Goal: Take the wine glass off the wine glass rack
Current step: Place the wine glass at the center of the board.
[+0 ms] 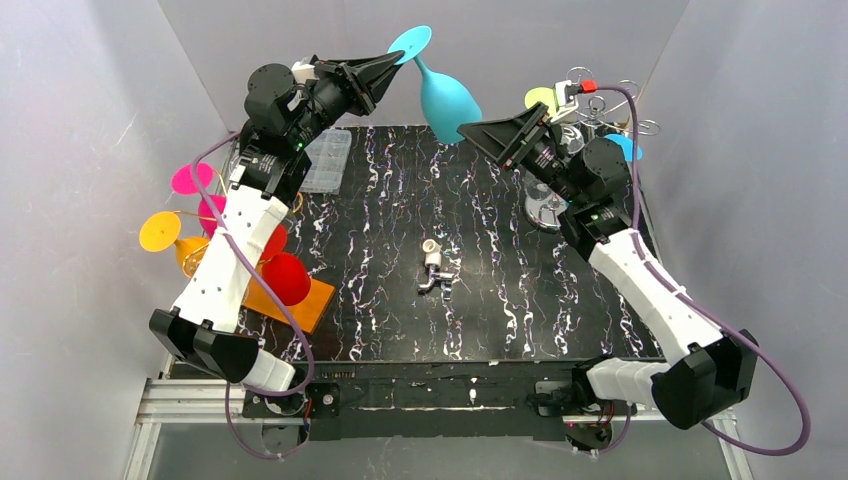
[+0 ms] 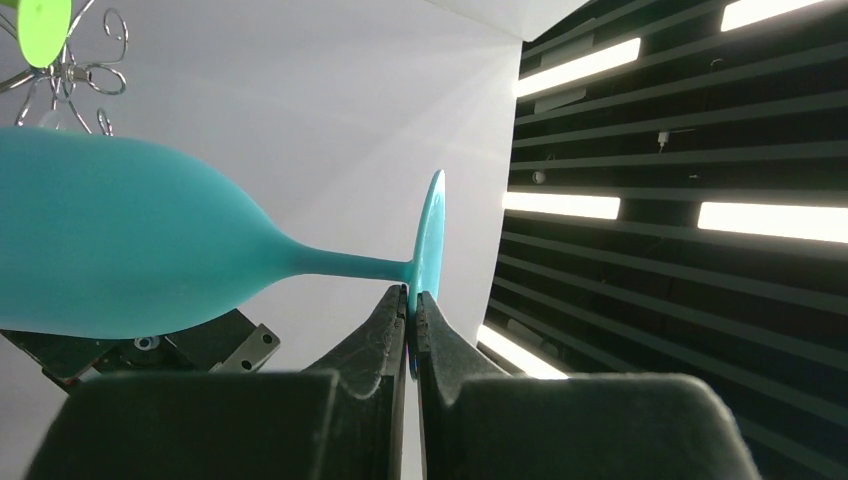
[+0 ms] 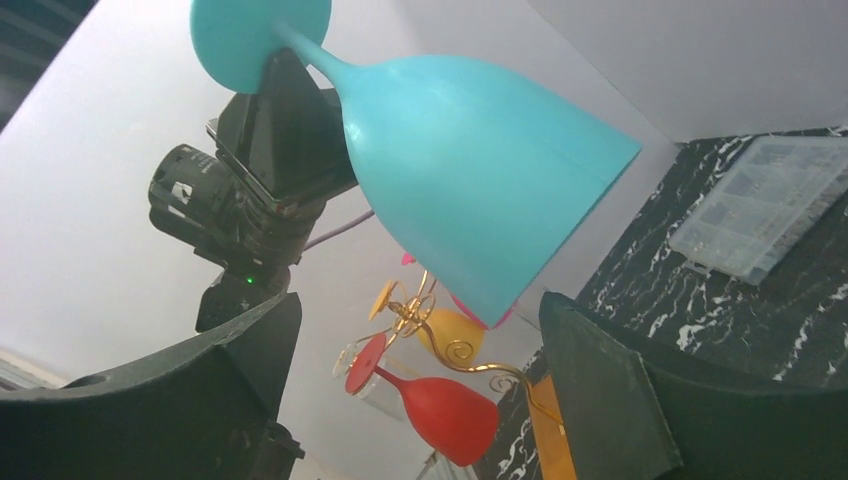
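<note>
Left gripper (image 2: 411, 300) is pressed together on the foot rim of the teal wine glass (image 1: 447, 98). It holds the glass aloft with the bowl tipped down, clear of the silver rack (image 1: 590, 100). Right gripper (image 1: 475, 130) stands spread wide just beside the bowl, judged placed to receive or steady it. Removal appears complete.

The glass (image 2: 120, 240) is seen lying sideways, its bowl at the left and its stem running right to the foot (image 2: 430, 235). The foot's lower edge is pinched between the shut jaws of the left gripper (image 2: 411, 305). A wire rack (image 2: 75, 75) is seen at top left.
</note>
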Controlling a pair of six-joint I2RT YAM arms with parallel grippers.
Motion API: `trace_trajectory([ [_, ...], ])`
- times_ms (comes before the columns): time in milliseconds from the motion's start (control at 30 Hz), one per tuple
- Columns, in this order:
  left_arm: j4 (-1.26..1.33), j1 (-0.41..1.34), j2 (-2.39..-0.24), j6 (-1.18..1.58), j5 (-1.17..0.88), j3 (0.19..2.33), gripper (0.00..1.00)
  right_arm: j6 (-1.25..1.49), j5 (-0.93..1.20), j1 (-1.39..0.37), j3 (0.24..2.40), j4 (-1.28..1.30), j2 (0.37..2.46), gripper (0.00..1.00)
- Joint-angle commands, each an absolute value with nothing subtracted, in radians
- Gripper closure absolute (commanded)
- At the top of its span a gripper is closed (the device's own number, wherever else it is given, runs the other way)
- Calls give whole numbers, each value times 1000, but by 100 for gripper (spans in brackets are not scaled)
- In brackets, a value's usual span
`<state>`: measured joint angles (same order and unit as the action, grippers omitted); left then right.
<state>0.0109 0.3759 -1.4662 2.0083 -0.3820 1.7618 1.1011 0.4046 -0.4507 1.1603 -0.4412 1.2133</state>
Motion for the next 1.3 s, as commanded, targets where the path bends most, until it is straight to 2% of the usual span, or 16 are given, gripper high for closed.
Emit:
trace_trajectory([
  [0,56,375,-1434,2049,-409,1796,100,1168,419,-445,1136,-702,1236,2],
  [133,58,380,-1416,2063,-411,1789,100,1252,418,-446,1113,-906,1270,6],
  [300,63,390,-1404,2081,-410,1781,100,1334,403,-449,1105,-1102,1311,26],
  [500,76,428,-1410,2098,-403,1786,100,1379,380,-471,1112,-1238,1352,38],
  [667,90,440,-1399,2098,-401,1767,100,1389,364,-487,1129,-1277,1368,60],
  [767,91,442,-1378,2084,-387,1738,100,1369,358,-491,1138,-1255,1365,77],
  [833,90,442,-1358,2069,-370,1710,92,1354,355,-491,1141,-1234,1357,89],
  [900,90,442,-1342,2047,-359,1687,79,1336,350,-492,1141,-1204,1345,99],
  [1000,90,442,-1336,2002,-362,1674,48,1304,337,-492,1138,-1152,1321,99],
  [1100,88,442,-1332,1942,-372,1668,22,1257,322,-492,1140,-1078,1293,99],
  [1200,25,443,-1305,1827,-366,1661,5,1172,295,-491,1167,-903,1250,99],
  [1267,-80,440,-1279,1723,-359,1674,2,1083,261,-491,1205,-720,1216,99],
])
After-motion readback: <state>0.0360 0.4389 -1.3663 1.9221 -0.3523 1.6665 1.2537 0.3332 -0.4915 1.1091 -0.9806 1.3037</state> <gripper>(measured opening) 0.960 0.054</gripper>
